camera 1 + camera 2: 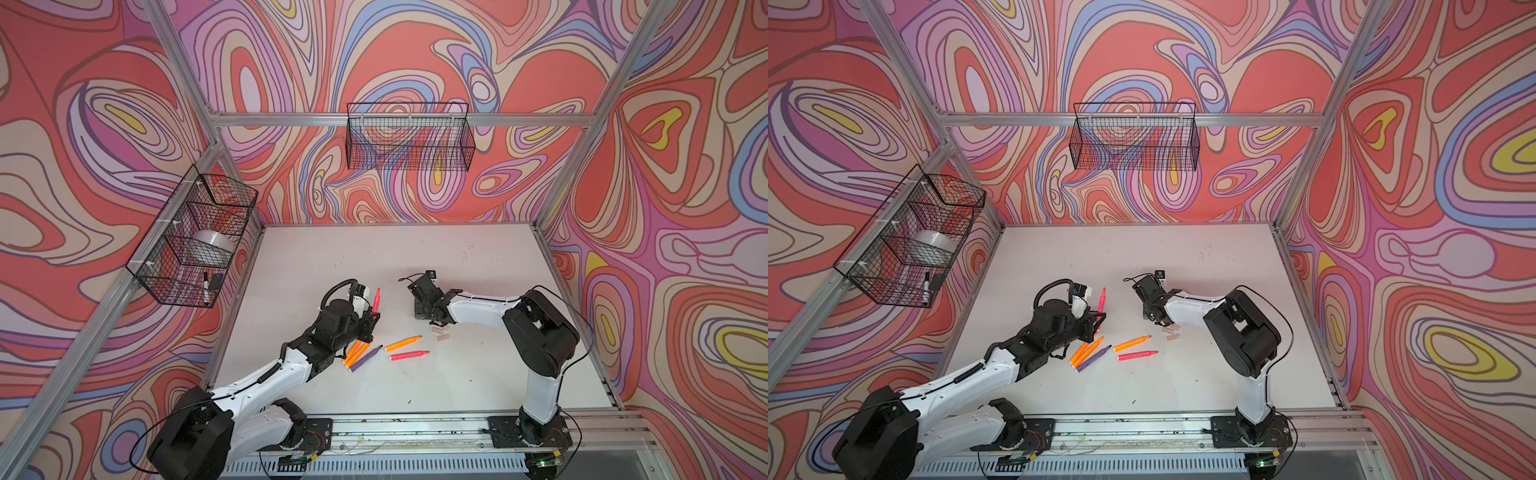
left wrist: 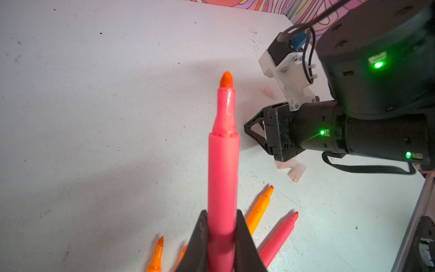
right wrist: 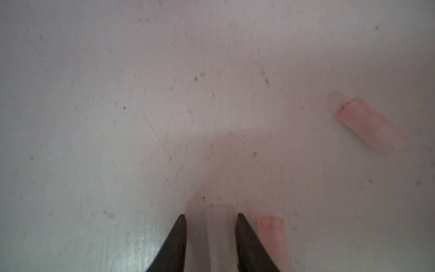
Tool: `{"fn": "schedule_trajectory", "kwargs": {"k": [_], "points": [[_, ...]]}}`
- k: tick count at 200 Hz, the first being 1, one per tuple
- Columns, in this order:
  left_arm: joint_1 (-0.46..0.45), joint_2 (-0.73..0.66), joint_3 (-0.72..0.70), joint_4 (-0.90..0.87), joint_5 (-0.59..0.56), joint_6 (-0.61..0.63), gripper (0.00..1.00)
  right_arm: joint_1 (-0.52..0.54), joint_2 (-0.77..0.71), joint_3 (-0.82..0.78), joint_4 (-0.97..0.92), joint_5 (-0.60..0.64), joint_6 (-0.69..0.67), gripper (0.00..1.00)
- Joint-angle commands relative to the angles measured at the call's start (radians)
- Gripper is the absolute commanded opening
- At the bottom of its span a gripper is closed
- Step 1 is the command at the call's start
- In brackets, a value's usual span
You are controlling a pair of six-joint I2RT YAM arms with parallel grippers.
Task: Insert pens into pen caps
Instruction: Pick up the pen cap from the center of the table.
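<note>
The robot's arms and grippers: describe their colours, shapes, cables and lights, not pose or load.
Both the left arm and right arm have white links between bulky black joint housings, with thin black cables looping outside. The left gripper and right gripper end in dark, tapering pointed fingers. In the left wrist view the right arm's wrist shows green lights and a white camera mount.

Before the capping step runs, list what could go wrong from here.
The right claw straddles one cap with a second cap right beside it; closing may knock or catch the neighbour. The left claw grips the pink pen near its back end, so the long free tip may wobble and miss the cap's mouth.
</note>
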Motion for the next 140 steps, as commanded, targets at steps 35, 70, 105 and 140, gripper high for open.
{"fn": "schedule_trajectory", "kwargs": {"k": [35, 70, 105, 140], "points": [[0.002, -0.013, 0.008, 0.005, 0.018, -0.003, 0.00, 0.000, 0.016, -0.001, -0.035, 0.045, 0.029, 0.30], [0.002, -0.019, 0.005, 0.009, 0.031, -0.006, 0.00, 0.000, 0.025, -0.001, -0.034, 0.053, 0.032, 0.27], [0.002, -0.023, 0.003, 0.009, 0.039, -0.005, 0.00, 0.000, 0.041, 0.011, -0.040, 0.048, 0.034, 0.19], [0.001, -0.035, -0.005, 0.022, 0.065, 0.000, 0.00, 0.000, 0.015, -0.006, -0.023, 0.044, 0.041, 0.11]]}}
